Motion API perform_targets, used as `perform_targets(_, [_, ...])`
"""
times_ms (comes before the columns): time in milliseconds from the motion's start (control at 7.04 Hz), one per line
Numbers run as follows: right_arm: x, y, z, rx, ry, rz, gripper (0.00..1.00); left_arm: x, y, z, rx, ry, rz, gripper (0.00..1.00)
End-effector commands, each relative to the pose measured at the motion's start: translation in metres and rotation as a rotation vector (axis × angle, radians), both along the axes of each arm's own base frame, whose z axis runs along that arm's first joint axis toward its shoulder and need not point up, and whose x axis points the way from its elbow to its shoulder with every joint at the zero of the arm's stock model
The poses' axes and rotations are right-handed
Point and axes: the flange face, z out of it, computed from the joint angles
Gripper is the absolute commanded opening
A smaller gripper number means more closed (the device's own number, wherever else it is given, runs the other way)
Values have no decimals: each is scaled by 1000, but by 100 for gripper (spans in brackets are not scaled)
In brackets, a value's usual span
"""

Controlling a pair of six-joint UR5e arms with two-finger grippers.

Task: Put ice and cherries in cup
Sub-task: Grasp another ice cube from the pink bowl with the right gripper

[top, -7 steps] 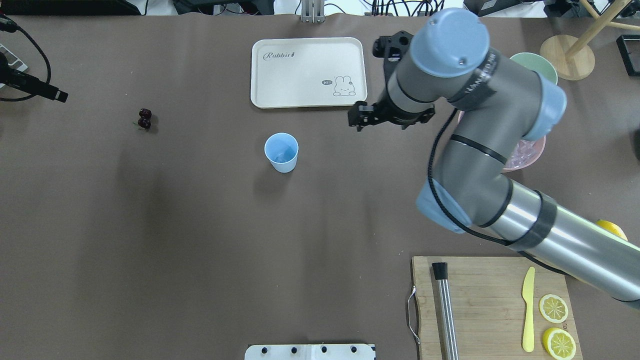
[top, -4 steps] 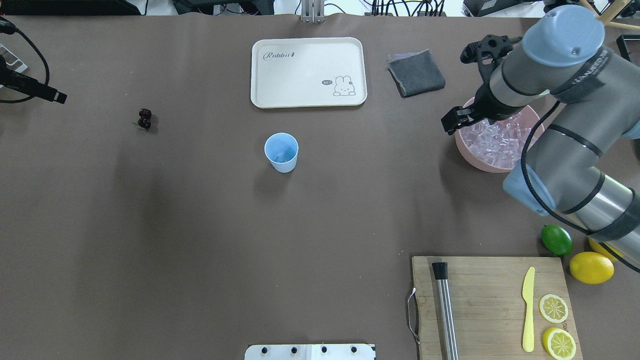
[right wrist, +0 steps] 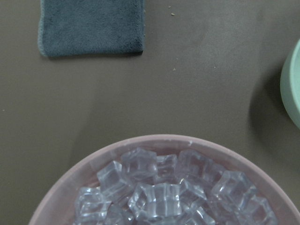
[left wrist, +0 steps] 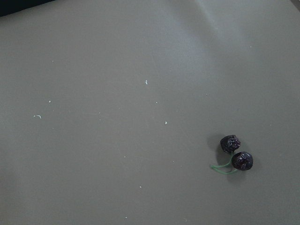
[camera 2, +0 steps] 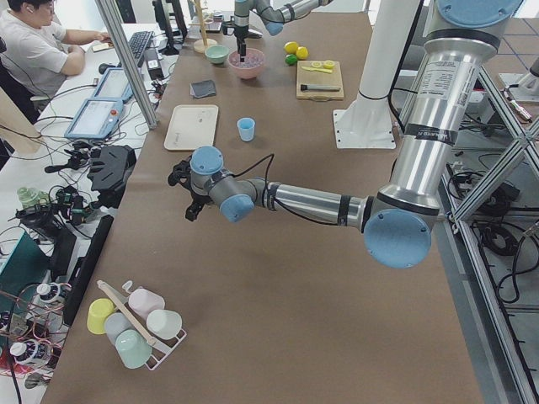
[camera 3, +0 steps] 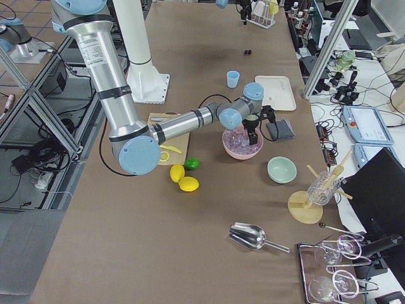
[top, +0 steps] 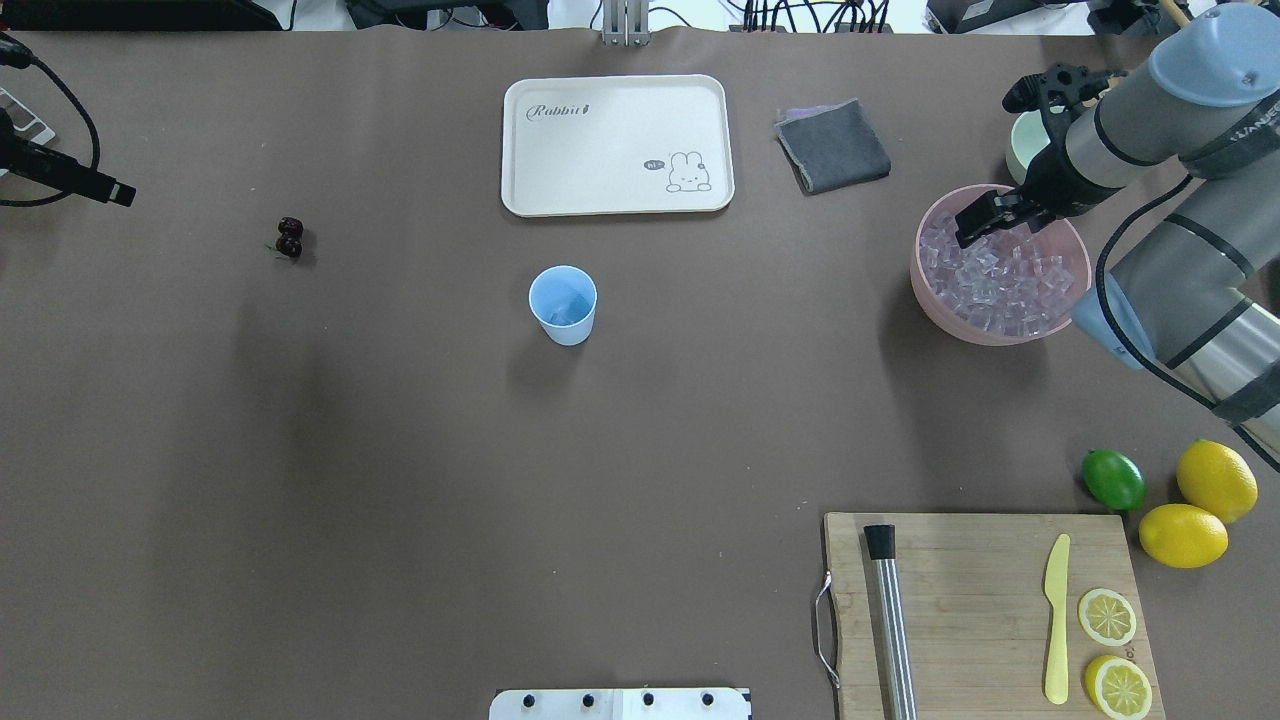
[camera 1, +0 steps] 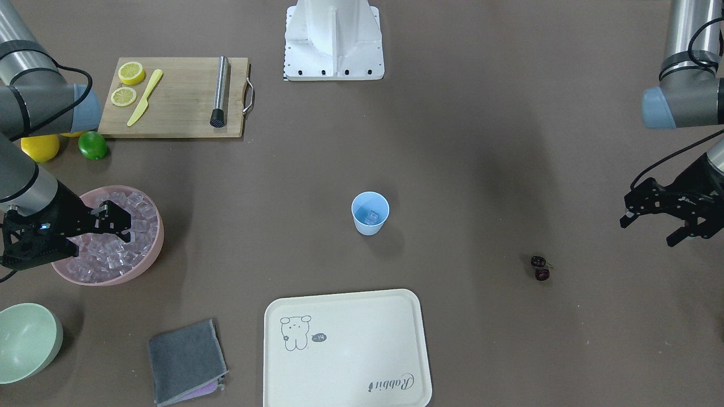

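The light-blue cup [top: 563,303] stands upright mid-table, with a clear ice cube inside it [camera 1: 370,216]. Many ice cubes [top: 1005,280] fill the pink bowl [top: 930,290] at the right. My right gripper [top: 985,220] hangs open and empty just over the bowl's far side. In the right wrist view the ice [right wrist: 159,197] lies directly below. The dark cherries [top: 289,237] lie on the table at the left. My left gripper [camera 1: 649,230] hovers open and empty, off to the outer side of them. They show at the lower right of the left wrist view [left wrist: 236,156].
A cream tray [top: 615,145] and a grey cloth [top: 833,145] lie at the far side. A pale-green bowl [top: 1025,150] stands behind the pink bowl. A cutting board [top: 980,610] with a muddler, knife and lemon slices, a lime [top: 1113,479] and lemons [top: 1183,535] are near right.
My right arm has swung from beside the tray near the cup over to the pink bowl of ice. The cup, the cherries and my left arm have not moved.
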Motion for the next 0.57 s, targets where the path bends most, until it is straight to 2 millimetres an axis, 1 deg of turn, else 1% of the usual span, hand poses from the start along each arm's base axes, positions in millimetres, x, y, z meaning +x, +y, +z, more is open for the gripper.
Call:
perform_targets(0, [0, -2, 9, 11, -14, 5, 99, 2, 0, -1, 3, 1, 3, 97])
perform_targets(142, [1, 0, 13, 6, -13, 5, 99, 3, -1, 1, 0, -1, 5, 97])
perform_targets(426, [-9, 6, 11, 1, -18, -7, 99, 3, -1, 0, 1, -1, 5, 97])
